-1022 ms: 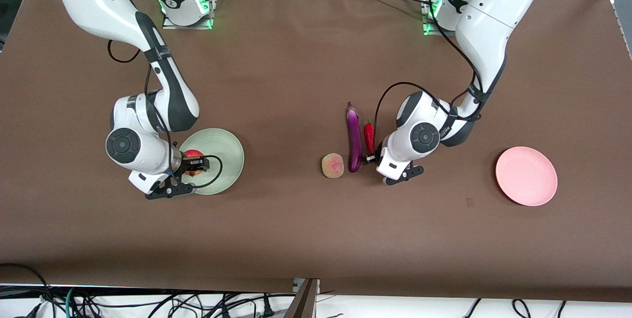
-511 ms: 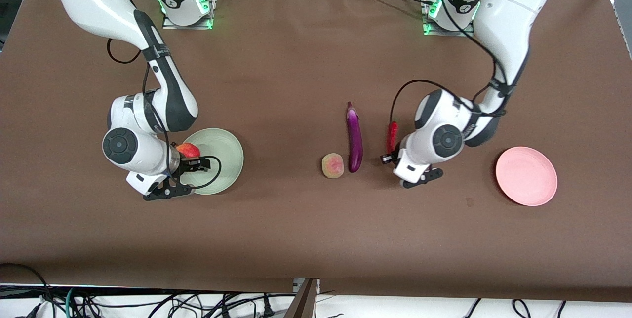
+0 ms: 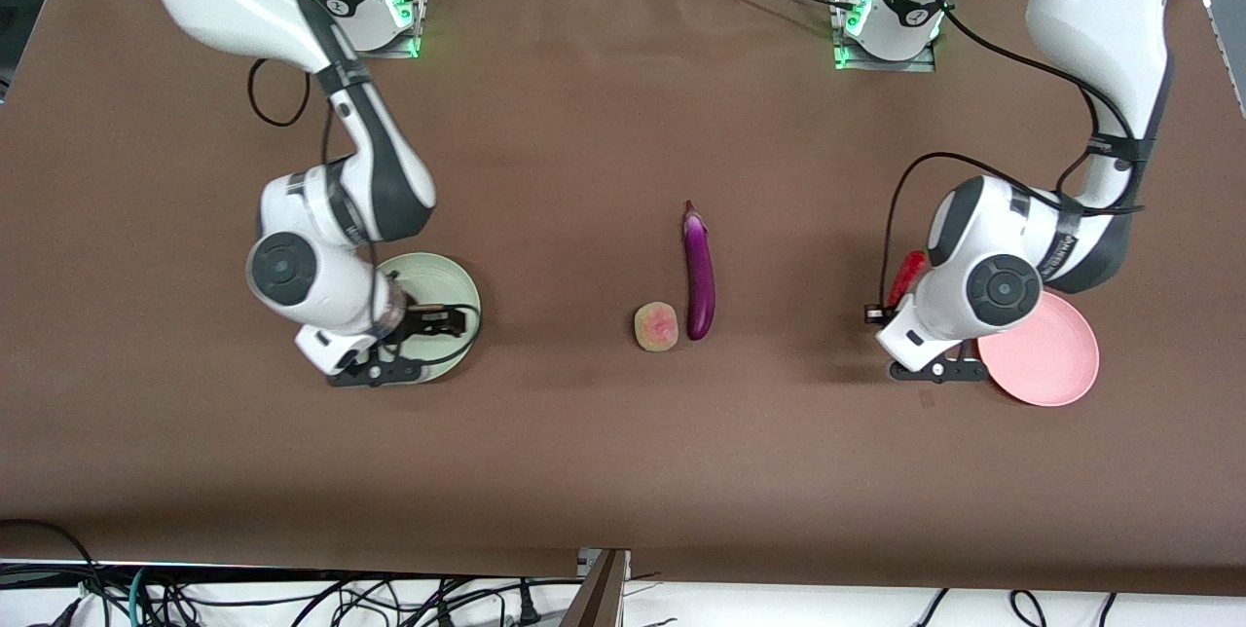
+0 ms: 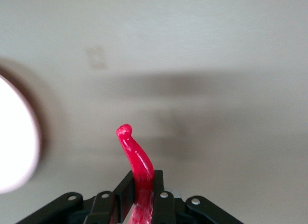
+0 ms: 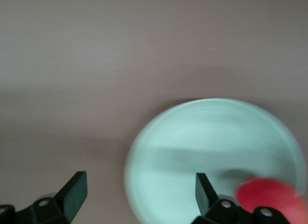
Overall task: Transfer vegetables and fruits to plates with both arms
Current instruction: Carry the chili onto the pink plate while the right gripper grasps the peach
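We see the left gripper (image 4: 142, 209) clamped on the chili (image 4: 138, 171) beside the pink plate (image 3: 1056, 354). The right gripper (image 5: 137, 195) gapes empty over the green plate (image 3: 458, 288), its wrist hiding the red fruit (image 5: 269, 195) (only the wrist view shows it). Eggplant (image 3: 698, 272) and yellow-green fruit (image 3: 656, 326) lie mid-table.

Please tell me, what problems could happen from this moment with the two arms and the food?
1. The left claw grips the red chili pepper at one end only; it may slip out before reaching the pink plate.
2. The open right claw hangs well above the red fruit near the green plate's rim; a nudge could roll it off.
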Robot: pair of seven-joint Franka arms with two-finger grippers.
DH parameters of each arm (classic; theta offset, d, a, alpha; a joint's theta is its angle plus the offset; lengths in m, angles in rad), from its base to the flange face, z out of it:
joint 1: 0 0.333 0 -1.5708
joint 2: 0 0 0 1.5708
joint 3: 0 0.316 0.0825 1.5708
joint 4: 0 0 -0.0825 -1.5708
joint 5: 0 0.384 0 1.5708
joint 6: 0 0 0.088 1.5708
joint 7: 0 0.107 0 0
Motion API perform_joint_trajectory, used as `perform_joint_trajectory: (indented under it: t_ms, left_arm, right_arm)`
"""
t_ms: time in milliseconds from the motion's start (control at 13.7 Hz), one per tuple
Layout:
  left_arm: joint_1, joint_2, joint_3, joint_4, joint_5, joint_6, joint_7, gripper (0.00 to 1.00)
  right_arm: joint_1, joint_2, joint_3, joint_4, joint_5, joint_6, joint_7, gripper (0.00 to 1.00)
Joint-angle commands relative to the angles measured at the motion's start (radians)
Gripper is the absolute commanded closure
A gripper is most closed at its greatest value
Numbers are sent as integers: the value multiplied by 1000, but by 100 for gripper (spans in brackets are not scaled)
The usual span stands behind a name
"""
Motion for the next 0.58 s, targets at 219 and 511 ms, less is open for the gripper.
perform_joint_trajectory:
  t_ms: [219, 511]
  left_arm:
    - [119, 39, 30, 51, 123, 15, 414, 100]
    - [183, 94, 32, 42, 195, 173, 536, 99]
  right_arm:
    - [262, 164, -19, 178, -19, 196, 346, 1]
    - [379, 290, -59, 216, -139, 387, 444, 1]
